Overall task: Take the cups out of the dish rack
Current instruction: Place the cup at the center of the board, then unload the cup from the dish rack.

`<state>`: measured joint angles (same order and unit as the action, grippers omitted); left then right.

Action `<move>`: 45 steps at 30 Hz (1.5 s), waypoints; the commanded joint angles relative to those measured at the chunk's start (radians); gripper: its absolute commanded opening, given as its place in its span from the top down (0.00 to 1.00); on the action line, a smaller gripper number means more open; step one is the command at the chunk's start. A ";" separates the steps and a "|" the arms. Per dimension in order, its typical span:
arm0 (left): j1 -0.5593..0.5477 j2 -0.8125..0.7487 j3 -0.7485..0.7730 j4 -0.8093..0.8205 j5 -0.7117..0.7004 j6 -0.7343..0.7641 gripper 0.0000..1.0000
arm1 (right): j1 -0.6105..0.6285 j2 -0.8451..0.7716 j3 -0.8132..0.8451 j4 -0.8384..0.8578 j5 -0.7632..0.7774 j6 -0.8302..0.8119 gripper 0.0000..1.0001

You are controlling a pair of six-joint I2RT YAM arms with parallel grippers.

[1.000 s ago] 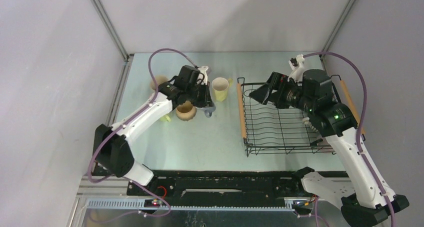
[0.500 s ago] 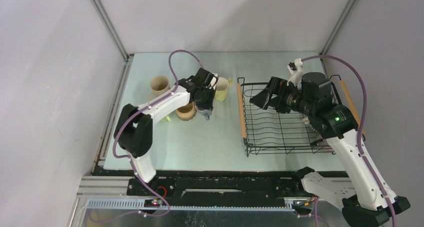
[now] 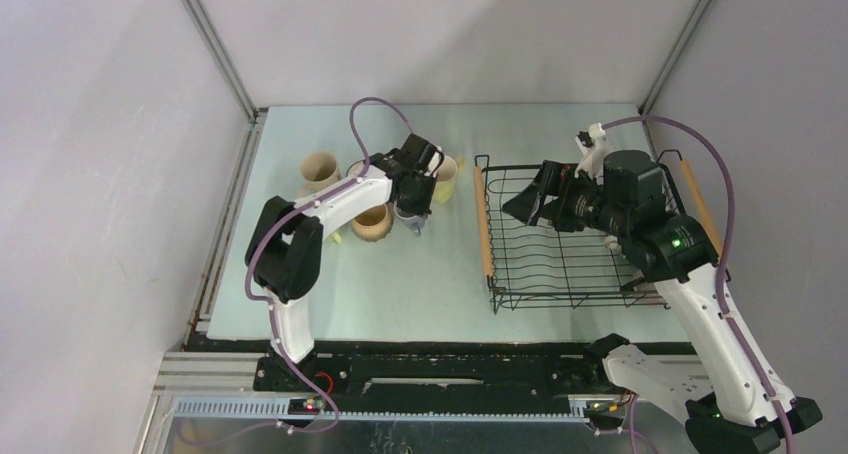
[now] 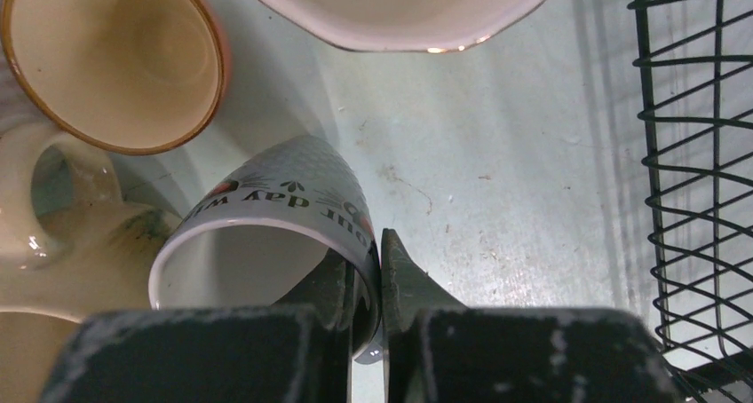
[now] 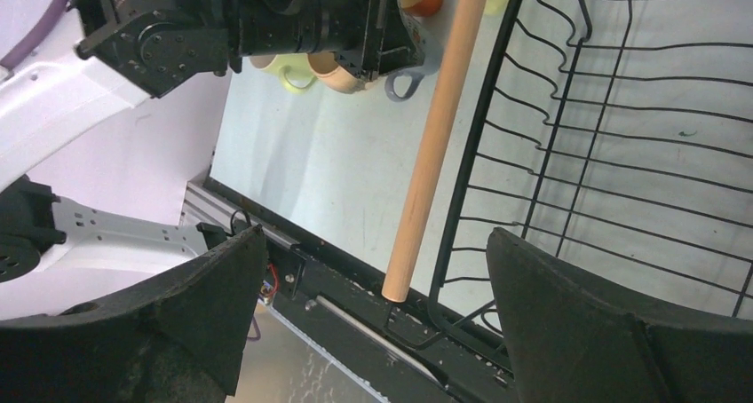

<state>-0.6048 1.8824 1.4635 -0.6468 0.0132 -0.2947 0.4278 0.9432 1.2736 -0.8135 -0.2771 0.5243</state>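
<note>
Item one, nearest me: the dish rack (image 3: 560, 274), a black wire basket on the right half of the table (image 3: 400, 284), wooden handle (image 3: 483, 236) along its left side; no cup shows in its slots from above. Item two: right jaws, spread wide and gripping nothing, hanging over the rack's far left part. Item three, left of the rack: grey mug (image 4: 275, 199) with dark lettering, tilted, one jaw inside the mouth and one outside, so the left jaws are clenched on its rim; I cannot tell whether its base has met the table. Item four, just beside it: orange-rimmed mug (image 4: 107, 57), upright. Item five, farther back: pale yellow cup (image 3: 440, 179) and tan cup (image 3: 320, 171), both upright on the table. Step in hand, as I judge it: setting the grey mug down among the unloaded group, likely the last one out. The next move calls for opening the left jaws to release the mug. Then the left jaws can lift straight up, because the neighbours stand close on two sides.
</note>
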 commanded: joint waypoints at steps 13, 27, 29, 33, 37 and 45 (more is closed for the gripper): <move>-0.004 0.023 0.080 -0.033 -0.069 0.049 0.70 | 0.008 -0.008 -0.036 0.003 0.060 -0.008 0.00; -0.014 -0.132 0.070 -0.051 0.019 0.047 0.18 | 0.010 0.015 -0.055 0.001 0.132 0.015 0.00; -0.015 -0.170 0.064 -0.055 0.033 0.053 0.01 | 0.011 0.015 -0.054 0.000 0.149 0.021 0.00; -0.015 -0.255 0.025 -0.062 0.053 0.053 0.00 | 0.010 0.008 -0.054 -0.011 0.204 0.043 0.00; -0.014 -0.372 -0.024 -0.056 0.088 0.050 0.00 | 0.007 0.006 -0.055 -0.029 0.259 0.066 0.00; -0.023 -0.572 -0.168 -0.012 0.182 0.021 0.00 | -0.041 0.013 -0.054 -0.114 0.440 0.138 0.00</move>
<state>-0.6136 1.3994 1.3857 -0.6922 0.1234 -0.2600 0.4145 0.9611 1.2182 -0.8734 0.0292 0.5987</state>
